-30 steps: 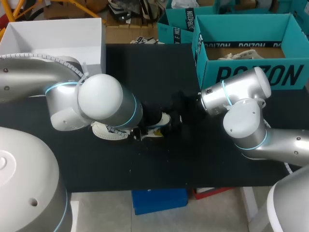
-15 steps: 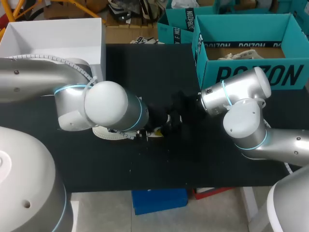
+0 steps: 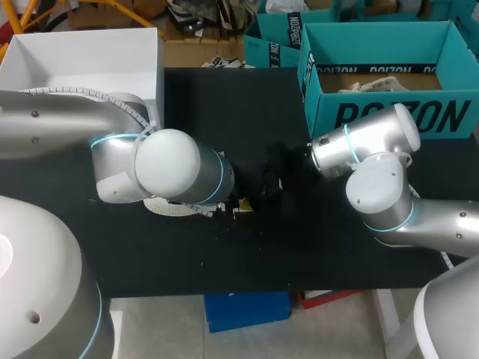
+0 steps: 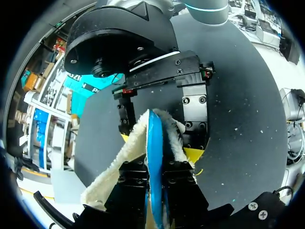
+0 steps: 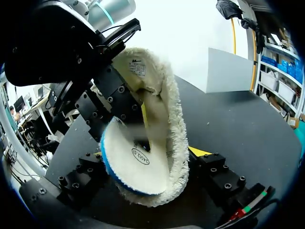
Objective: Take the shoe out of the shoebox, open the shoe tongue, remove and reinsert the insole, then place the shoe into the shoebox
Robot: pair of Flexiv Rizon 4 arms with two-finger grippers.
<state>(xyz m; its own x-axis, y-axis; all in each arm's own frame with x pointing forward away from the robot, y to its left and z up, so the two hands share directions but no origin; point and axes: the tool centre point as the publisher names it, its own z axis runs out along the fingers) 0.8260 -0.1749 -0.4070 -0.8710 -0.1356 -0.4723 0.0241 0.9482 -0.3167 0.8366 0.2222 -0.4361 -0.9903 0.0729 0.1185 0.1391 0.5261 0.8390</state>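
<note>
Black desk (image 3: 224,105). The teal cardboard shoebox (image 3: 389,116) sits at its 1 o'clock corner, without the shoe.

The cream fleece-lined shoe (image 5: 174,119) is out, held up at desk centre, at about 7 o'clock from the shoebox, between my two arms. My right end effector (image 5: 147,167) clamps it, with one finger on each side of the fleece.

The white insole with a blue edge (image 5: 128,152) stands on edge, partly inside the shoe opening. My left end effector (image 4: 156,174) has its fingers pressed onto the insole's blue rim and comes at the shoe from the 9 o'clock side.

Step, as I judge it: the insole stage, mid-travel. I can't tell whether this is pull-out or push-back.

Next: the right holds the shoe steady while the left slides the insole along the shoe's length. If reinserting, seat it flat and release. The shoe then goes to the box at 1 o'clock.
</note>
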